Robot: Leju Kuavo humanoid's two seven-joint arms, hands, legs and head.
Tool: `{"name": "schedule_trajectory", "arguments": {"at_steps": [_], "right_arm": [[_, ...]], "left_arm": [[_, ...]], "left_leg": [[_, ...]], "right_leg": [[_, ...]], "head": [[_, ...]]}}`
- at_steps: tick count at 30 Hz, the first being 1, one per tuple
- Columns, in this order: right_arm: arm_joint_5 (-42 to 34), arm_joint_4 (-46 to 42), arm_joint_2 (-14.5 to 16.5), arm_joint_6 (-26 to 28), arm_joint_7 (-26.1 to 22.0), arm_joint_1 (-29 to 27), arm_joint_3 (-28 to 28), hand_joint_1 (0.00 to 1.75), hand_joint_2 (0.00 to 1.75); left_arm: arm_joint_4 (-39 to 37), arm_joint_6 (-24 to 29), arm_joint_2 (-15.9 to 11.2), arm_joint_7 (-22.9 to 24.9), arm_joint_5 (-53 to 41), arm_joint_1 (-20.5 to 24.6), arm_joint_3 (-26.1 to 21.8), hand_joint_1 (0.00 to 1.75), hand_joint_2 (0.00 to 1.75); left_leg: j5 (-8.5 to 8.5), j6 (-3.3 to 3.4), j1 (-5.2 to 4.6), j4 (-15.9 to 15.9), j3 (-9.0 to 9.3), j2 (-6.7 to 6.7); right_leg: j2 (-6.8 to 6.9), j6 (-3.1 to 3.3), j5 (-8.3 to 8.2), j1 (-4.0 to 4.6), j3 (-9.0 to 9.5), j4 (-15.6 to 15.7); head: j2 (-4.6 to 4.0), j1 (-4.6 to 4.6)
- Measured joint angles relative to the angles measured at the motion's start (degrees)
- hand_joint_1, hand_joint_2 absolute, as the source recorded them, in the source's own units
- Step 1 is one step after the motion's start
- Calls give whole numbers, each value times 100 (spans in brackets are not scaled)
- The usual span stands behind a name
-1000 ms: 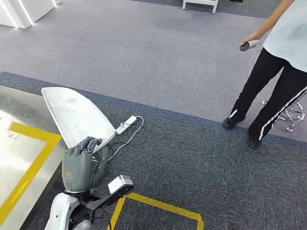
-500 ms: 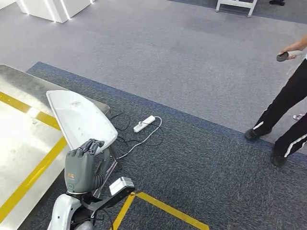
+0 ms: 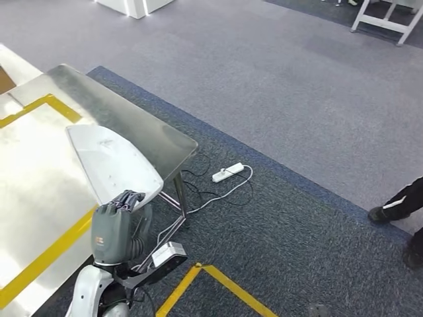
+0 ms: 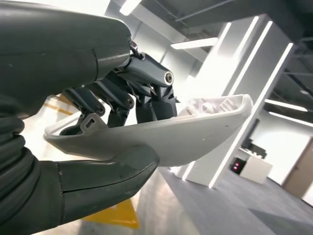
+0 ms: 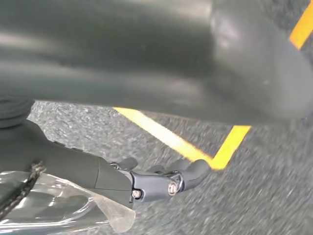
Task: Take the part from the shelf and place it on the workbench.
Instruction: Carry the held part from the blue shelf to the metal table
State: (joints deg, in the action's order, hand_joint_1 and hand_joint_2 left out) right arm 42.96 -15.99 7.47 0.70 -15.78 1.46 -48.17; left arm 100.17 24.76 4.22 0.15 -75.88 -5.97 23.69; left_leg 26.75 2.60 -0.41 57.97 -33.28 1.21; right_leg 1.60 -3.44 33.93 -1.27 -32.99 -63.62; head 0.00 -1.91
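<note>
A large white shell-shaped part (image 3: 112, 162) is held up by my left hand (image 3: 114, 228), which grips its near edge. In the head view it sits over the near right corner of the steel workbench (image 3: 125, 119), whose top carries yellow tape lines. The left wrist view has the thumb under the part (image 4: 184, 134) and the dark fingers (image 4: 147, 98) curled over its ribbed inner side. My right hand (image 5: 110, 176) hangs over the carpet, its fingers (image 5: 166, 183) stretched out with nothing in them.
A white power strip (image 3: 228, 172) and cables lie on the dark carpet beside the bench leg (image 3: 180, 193). Yellow floor tape (image 3: 219, 281) runs near my feet. A person's shoes (image 3: 384, 212) are at the right edge. A white frame (image 3: 384, 20) stands far right.
The camera has turned left: the workbench takes up more of the picture and the person has slid to the right edge. The part stays in my left hand.
</note>
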Motion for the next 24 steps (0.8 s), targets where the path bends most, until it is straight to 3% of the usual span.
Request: {"name": "schedule_trajectory", "arguments": {"at_steps": [2,3,4,6,8,10,12,14,16,17,18,19,21,22,24], "right_arm": [[13,2,-7,-14,-3,-10,-10,0,0],[21,2,-12,-12,-3,-20,-16,0,0],[30,3,-18,-4,-3,-26,-22,0,0],[45,4,-29,14,-4,-26,-35,0,0],[57,9,-38,21,-1,-16,-62,0,0],[71,20,-41,21,17,-12,-92,0,0],[92,28,-27,16,40,-14,-116,0,0],[110,30,-14,13,45,-16,-142,0,0],[118,30,-15,12,44,-35,-174,0,0],[120,31,-15,7,45,-45,-194,0,0],[121,31,-15,0,46,-51,-212,0,0],[122,31,-15,-7,47,-51,-228,0,0],[125,31,-15,-14,47,-47,-251,0,0],[125,31,-15,-14,46,-45,-257,0,0],[128,30,-15,-16,43,-46,-266,0,0]], "left_arm": [[-7,-18,9,0,-15,19,10,175,175],[-13,-27,9,1,-27,19,11,175,175],[-19,-39,9,2,-43,19,12,175,175],[-27,-80,9,16,-78,20,19,175,175],[-35,-120,9,36,-110,28,30,175,175],[-50,-134,9,55,-135,33,38,175,175],[-62,-138,6,79,-157,31,42,175,175],[-76,-155,-1,94,-168,54,45,175,175],[-107,-190,-8,96,-173,94,58,175,175],[-129,-206,-11,96,-173,107,67,175,175],[-153,-216,-15,96,-172,110,73,175,175],[-172,-220,-18,96,-172,111,78,175,175],[-192,-221,-22,96,-171,119,84,175,175],[-193,-220,-22,96,-170,130,86,175,175],[-196,-216,-21,96,-162,166,96,175,175]], "left_leg": [[3,35,-14,2,-2,-143],[5,41,-23,4,2,-223],[8,43,-30,6,11,-308],[16,32,-31,10,39,-473],[31,-4,-36,30,35,-610],[24,-67,-19,38,1,-727],[22,-137,-1,40,-21,-806],[185,-205,-12,279,-130,-610],[532,-267,6,951,-450,-298],[680,-294,26,1330,-640,-220],[737,-313,46,1581,-769,-184],[681,-325,61,1628,-798,-163],[294,-318,73,1075,-523,-67],[127,-297,52,678,-317,72],[-8,-229,-5,139,-58,297]], "right_leg": [[-137,8,292,9,-439,-806],[-150,16,305,13,-586,-1022],[-160,29,198,17,-627,-1010],[-257,67,-261,17,-385,-346],[-506,99,-537,-5,-57,378],[-618,120,-532,-5,77,602],[-498,158,-546,-4,122,642],[-349,223,-554,-25,166,688],[-182,275,-532,-19,197,704],[-94,283,-517,-12,206,703],[-11,285,-501,-7,216,703],[67,280,-485,-5,231,702],[206,259,-444,-4,289,702],[265,240,-420,3,324,702],[384,181,-371,33,368,697]], "head": [[0,-15],[0,-14],[0,-15],[0,-17],[0,-13],[1,-8],[1,-7],[0,32],[0,71],[0,74],[0,74],[0,76],[0,77],[0,75],[0,72]]}}
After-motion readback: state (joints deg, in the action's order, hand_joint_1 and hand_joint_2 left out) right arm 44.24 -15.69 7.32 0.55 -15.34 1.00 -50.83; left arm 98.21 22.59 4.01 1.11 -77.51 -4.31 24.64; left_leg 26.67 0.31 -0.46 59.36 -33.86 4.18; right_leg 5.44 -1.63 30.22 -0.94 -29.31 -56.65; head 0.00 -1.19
